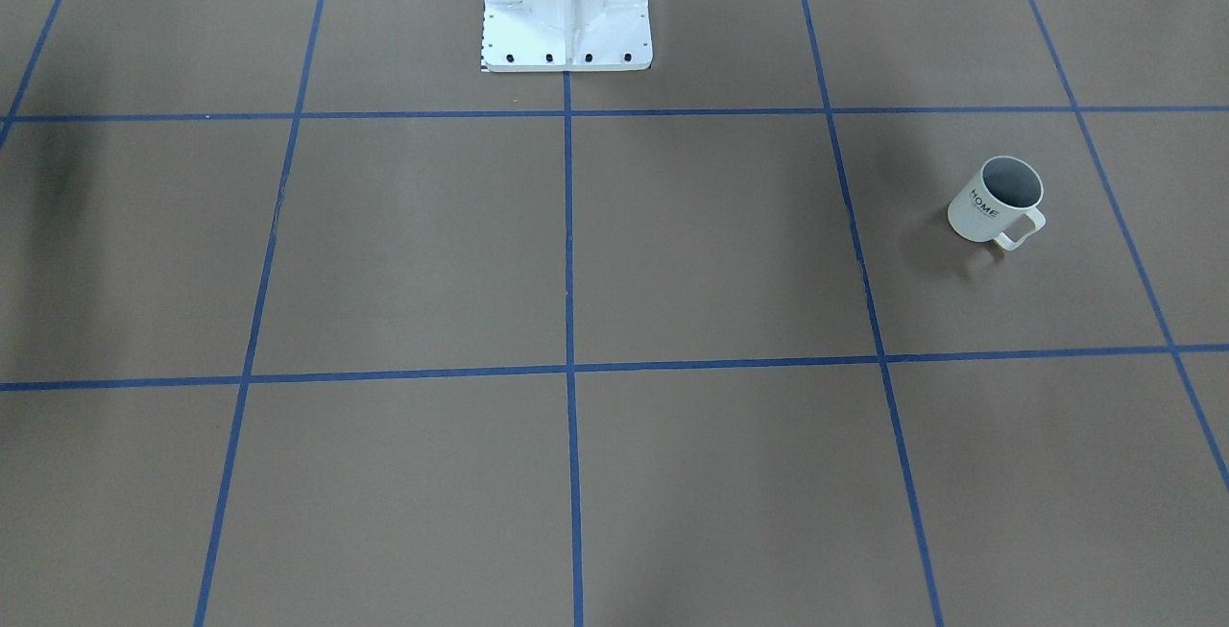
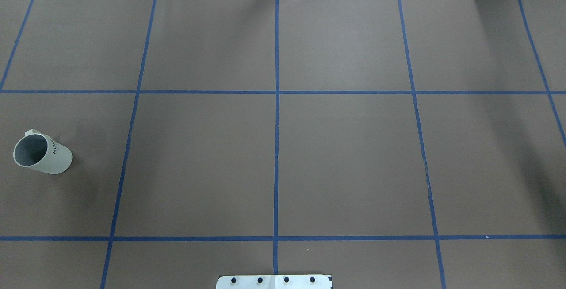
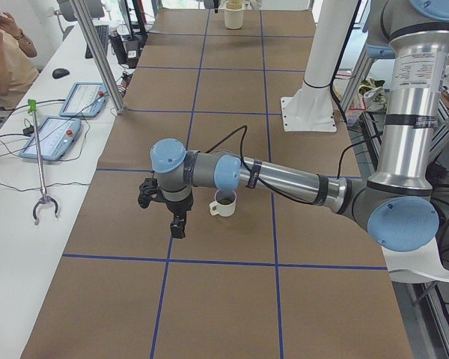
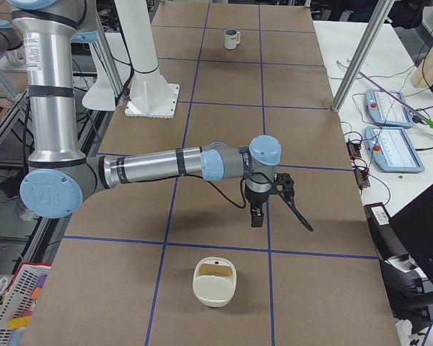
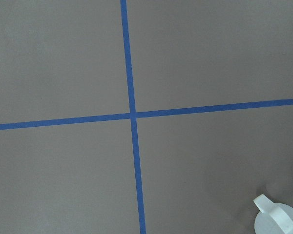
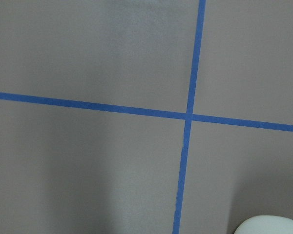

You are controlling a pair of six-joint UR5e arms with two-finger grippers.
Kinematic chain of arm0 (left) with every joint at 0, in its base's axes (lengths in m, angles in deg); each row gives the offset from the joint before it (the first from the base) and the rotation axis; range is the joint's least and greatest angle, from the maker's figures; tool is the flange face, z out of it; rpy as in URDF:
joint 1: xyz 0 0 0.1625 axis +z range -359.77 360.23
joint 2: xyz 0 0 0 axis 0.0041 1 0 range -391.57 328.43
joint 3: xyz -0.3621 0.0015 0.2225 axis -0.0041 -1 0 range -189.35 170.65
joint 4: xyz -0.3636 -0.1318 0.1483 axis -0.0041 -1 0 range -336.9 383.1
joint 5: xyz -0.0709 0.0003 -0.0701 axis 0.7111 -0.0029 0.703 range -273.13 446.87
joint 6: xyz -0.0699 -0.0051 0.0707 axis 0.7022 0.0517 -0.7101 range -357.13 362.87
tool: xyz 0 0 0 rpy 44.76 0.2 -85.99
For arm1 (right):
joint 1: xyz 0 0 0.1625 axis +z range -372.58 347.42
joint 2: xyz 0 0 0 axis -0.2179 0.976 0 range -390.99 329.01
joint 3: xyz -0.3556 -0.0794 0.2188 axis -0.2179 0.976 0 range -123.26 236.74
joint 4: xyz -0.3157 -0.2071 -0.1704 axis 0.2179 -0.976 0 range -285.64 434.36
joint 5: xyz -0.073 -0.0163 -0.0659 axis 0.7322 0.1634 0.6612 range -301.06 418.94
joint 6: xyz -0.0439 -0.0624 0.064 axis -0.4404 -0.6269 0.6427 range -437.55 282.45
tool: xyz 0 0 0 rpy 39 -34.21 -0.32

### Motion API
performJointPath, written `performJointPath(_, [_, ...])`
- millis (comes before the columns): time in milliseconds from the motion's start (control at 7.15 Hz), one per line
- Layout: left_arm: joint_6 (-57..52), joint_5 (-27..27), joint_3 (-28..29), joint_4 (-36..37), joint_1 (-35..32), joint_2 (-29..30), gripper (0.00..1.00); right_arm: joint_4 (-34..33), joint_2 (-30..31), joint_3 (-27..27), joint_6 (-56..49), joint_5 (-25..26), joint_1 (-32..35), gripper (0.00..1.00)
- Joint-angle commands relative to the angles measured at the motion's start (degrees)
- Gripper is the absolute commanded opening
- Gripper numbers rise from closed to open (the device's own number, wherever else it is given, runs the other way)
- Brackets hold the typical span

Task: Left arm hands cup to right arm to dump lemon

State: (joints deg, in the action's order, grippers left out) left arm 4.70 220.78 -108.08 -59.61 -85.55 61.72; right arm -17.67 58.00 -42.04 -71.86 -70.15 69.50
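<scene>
The left gripper (image 3: pixel 177 229) is hanging fingers-down, well out to the robot's left of the white pedestal (image 1: pixel 566 3). It is well above the table and apart from the cup. Only a side view is showing it, so I cannot tell whether its fingers are spread or closed. The right gripper (image 4: pixel 256 218) is hanging the same way out to the pedestal's right, and its opening is equally unreadable.

Two arms are stretching low over the table (image 2: pixel 353 169): the left arm (image 3: pixel 284 179) and the right arm (image 4: pixel 151 167). One cup and one cream container (image 4: pixel 215 282) are resting on it.

The cup is standing upright, to the pedestal's left and forward of it. It is white with a grey inside. Its squarish handle is pointing away from the pedestal, and its black "HOME" lettering is facing the pedestal's side.
</scene>
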Motion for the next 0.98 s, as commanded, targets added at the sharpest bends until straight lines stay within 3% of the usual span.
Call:
performJointPath(0, [1.59,2.15,-0.49,-3.05,2.18,-0.30,1.00,0.53,0.39,-0.45,0.29,-0.28,-0.08,1.00])
performJointPath(420, [10.09,2.42,-2.41,-8.41,13.07,-1.61,1.00,0.54,0.39,-0.37,0.55,-4.66,-0.17,1.00])
performJointPath(700, [12.41,2.42,-7.24,-10.00,14.85,-8.19,1.00,0.71,0.30,-0.37,0.55,-4.50,-0.43,1.00])
performJointPath(840, [14.59,2.33,-7.09,-10.80,17.12,-8.39,1.00,0.71,0.39,-0.19,0.47,-4.24,-0.61,1.00])
